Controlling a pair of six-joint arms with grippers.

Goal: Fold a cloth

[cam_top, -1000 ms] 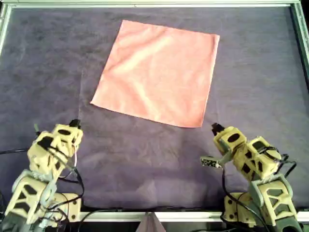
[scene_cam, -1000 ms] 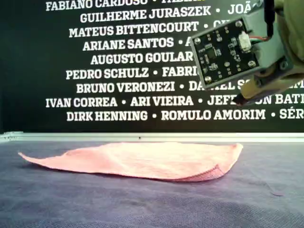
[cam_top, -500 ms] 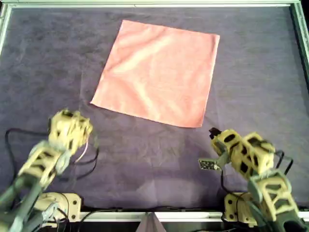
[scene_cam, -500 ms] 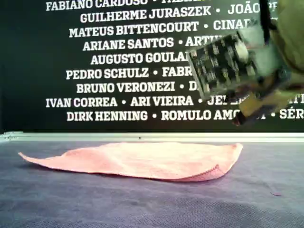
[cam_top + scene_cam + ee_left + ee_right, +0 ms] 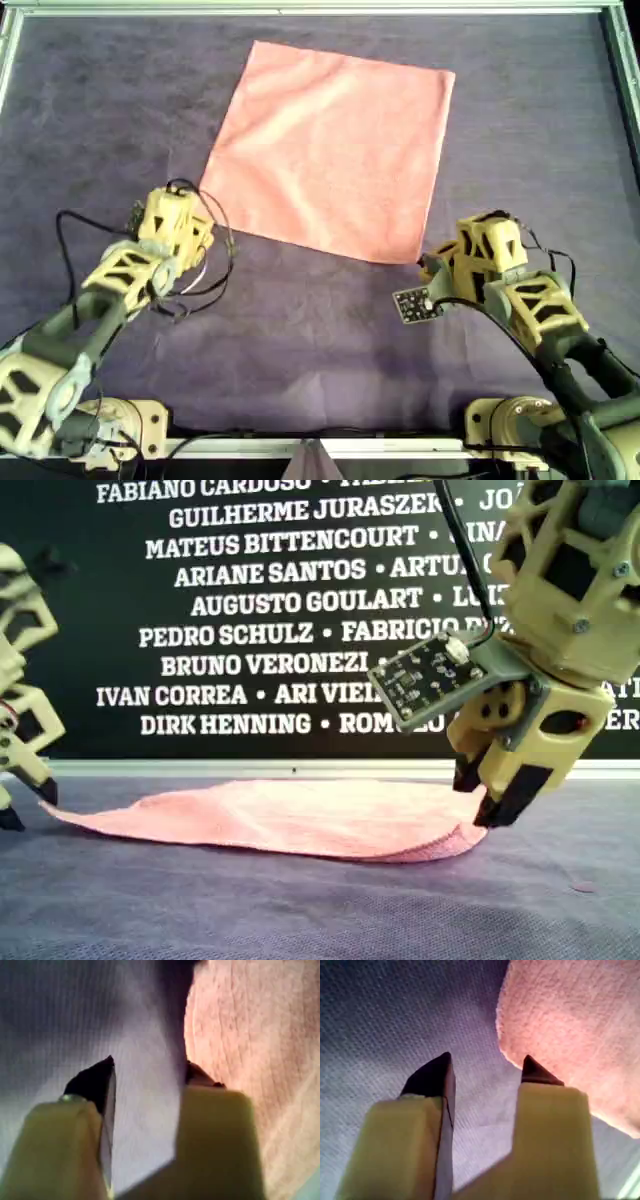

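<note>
The salmon-pink cloth lies flat and spread out on the dark purple mat. My left gripper hovers at the cloth's near corner on the overhead view's left. It is open, with bare mat between its fingers and the cloth edge beside one fingertip. My right gripper is at the near corner on the overhead view's right, also open. The rounded cloth corner lies just off one fingertip. In the exterior view the cloth lies between the left gripper and the right gripper, both low over the mat.
A metal frame borders the mat. A small circuit board sticks out from the right arm. Cables loop off the left arm. A black wall with white names stands behind the table.
Both arms have swung forward from the near edge and come down to the cloth's two near corners. The cloth has not moved.
</note>
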